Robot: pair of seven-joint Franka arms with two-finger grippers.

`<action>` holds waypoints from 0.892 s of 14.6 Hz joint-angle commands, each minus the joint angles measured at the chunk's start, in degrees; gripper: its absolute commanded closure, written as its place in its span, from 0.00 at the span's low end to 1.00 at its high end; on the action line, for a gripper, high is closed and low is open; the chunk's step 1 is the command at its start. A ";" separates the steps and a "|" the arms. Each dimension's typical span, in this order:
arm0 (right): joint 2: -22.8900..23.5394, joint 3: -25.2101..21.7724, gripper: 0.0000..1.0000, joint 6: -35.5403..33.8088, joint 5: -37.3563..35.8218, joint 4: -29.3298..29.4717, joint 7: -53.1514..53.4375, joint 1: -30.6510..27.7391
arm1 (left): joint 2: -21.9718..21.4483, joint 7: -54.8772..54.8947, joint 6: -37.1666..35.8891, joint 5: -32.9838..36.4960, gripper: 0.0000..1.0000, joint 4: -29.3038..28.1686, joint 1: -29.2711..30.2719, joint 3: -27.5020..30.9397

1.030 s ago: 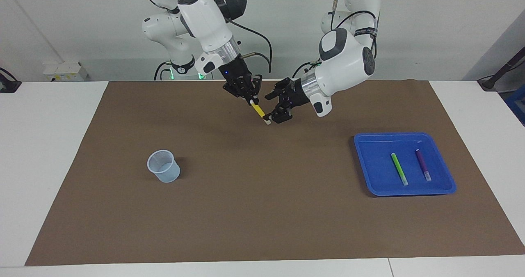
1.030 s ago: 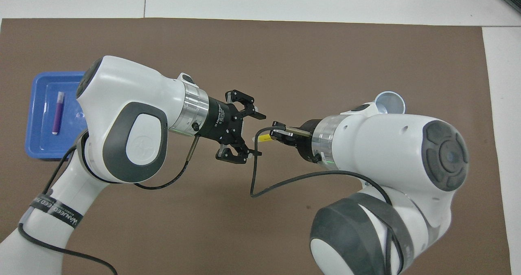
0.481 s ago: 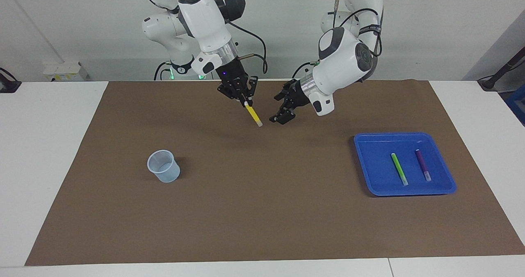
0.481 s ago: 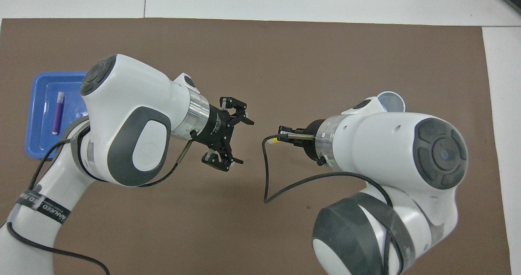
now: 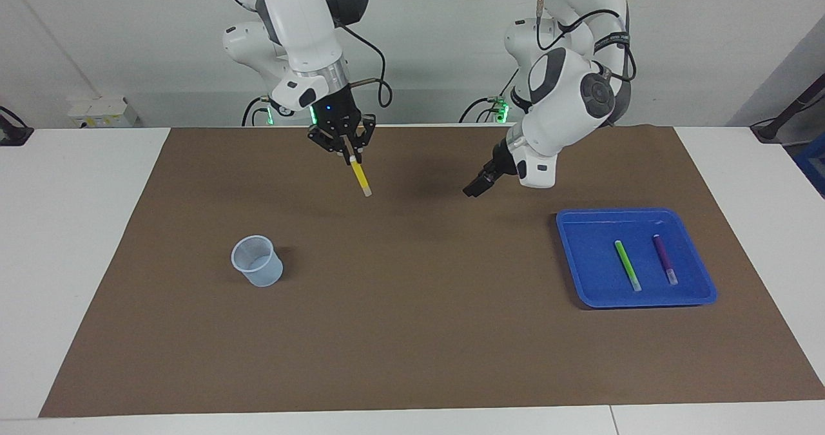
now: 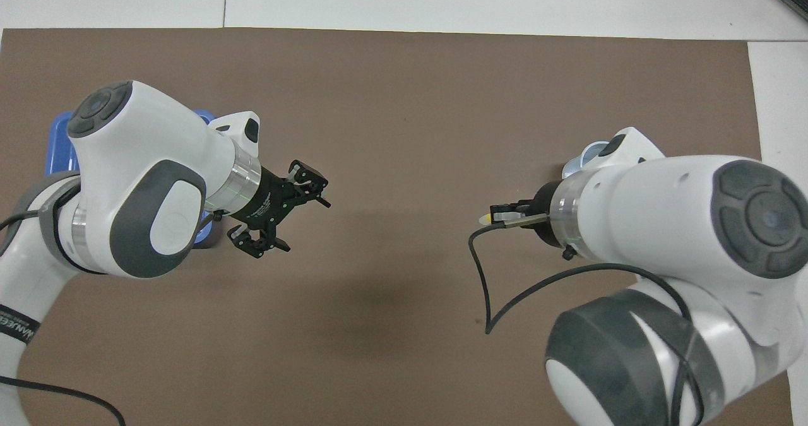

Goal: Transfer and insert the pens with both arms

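**Yellow pen hangs in the right claw**

The yellow pen [image 5: 359, 177] is up in the air over the brown mat [image 5: 412, 332], slanting down with its pale end lowest. The right claw [image 5: 348, 154] is pinched closed on its upper end; the right arm [image 5: 303, 16] comes down steeply from its base, wrist pointing almost straight down.

The left arm [image 5: 561, 100] is bent at the elbow, its forearm angled down toward the mat. The left claw [image 6: 278, 211] stands wide apart in the overhead view and grips nothing, hovering over bare mat beside the blue tray [image 5: 580, 274].

The green pen [image 5: 627, 265] and purple pen [image 5: 664, 258] lie side by side in that tray. A clear plastic cup [image 5: 256, 261] stands upright on the mat toward the right arm's end of the desk [image 5: 64, 241].
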 commanded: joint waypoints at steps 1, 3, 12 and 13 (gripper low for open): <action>-2.62 0.35 1.00 -3.90 -1.51 -0.31 -9.17 -5.43 | -2.79 6.33 -0.06 9.88 0.01 -2.82 -0.39 -0.28; -3.33 0.35 1.00 -5.06 -1.51 -0.40 -16.11 -10.96 | -2.79 15.45 0.55 13.34 0.01 -2.82 0.57 -0.19; -0.97 0.35 1.00 1.86 -1.51 -3.12 -30.13 -24.53 | -1.56 50.90 22.68 23.97 0.02 -8.18 12.52 -0.19; 0.08 0.35 1.00 3.54 -1.51 -3.04 -30.12 -24.70 | -0.95 52.75 24.70 25.29 0.02 -8.18 13.48 -0.19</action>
